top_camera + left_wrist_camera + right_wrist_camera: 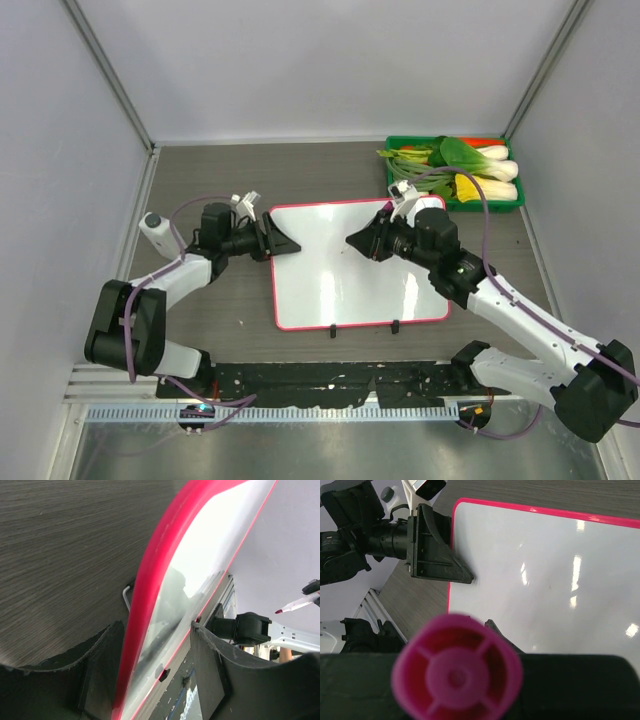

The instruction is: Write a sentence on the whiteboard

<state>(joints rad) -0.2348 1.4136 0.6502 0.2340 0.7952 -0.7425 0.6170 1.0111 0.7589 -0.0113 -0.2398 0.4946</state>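
Holding leafy vegetables (pixel 470 160), green tray (pixel 415 141) near whiteboard's (pixel 340 275) far right corner.

I read no text, label, brand or number in any view. The whiteboard (pixel 355 265), just ahead of the jaws of the right gripper (pixel 352 241), carries one faint mark, too small for me to resolve into letters. The pink end cap of the marker (pixel 456 672), seated between those jaws, shows only moulded ribs.
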